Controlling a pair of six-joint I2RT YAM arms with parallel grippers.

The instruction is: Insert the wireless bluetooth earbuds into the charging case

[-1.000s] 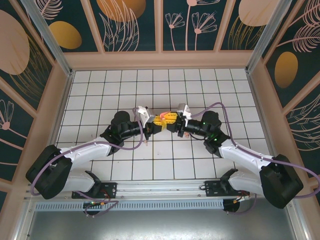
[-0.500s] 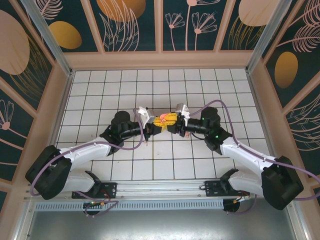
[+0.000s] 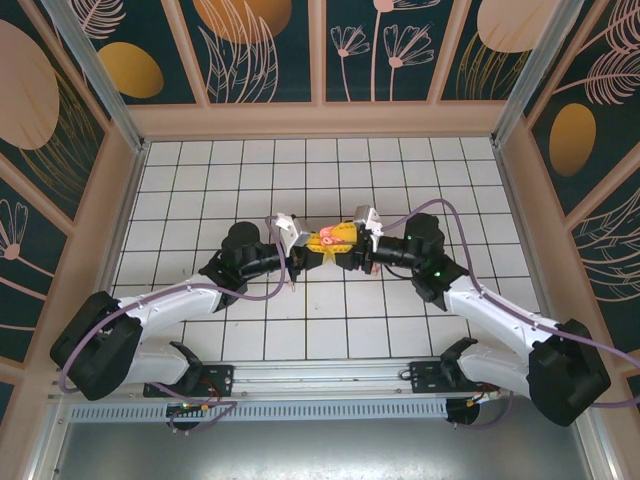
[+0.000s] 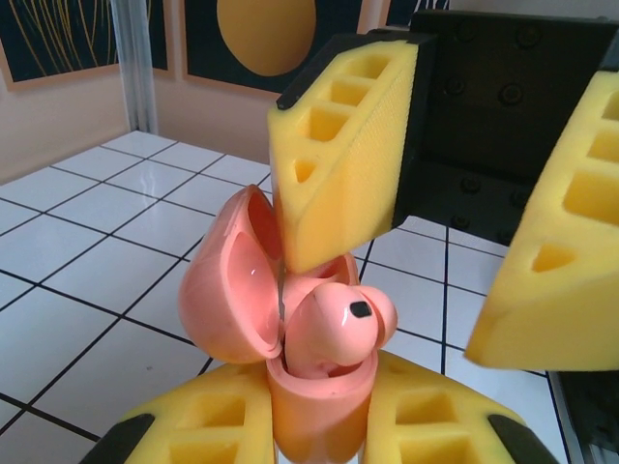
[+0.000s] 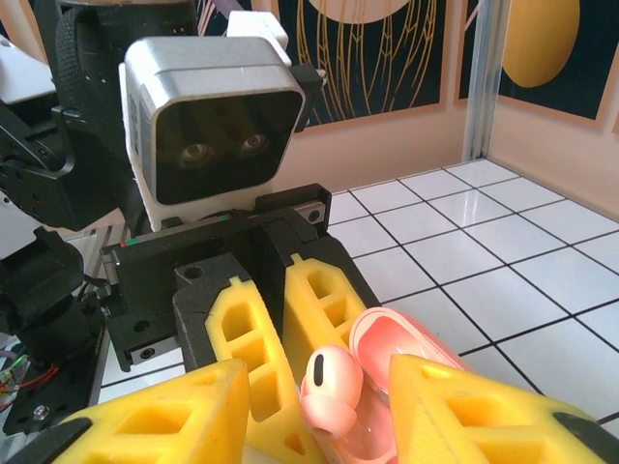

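Left wrist view: left gripper is clenched on the case, which stands hinged open. One earbud sits in its mouth, not fully sunk. Beyond, right gripper straddles the earbud, fingers released and wide apart.

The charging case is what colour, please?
The charging case is salmon pink, clearest in the left wrist view.

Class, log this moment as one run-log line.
left claw: shut on case | case: lid open | earbud: in case | right claw: open, at earbud
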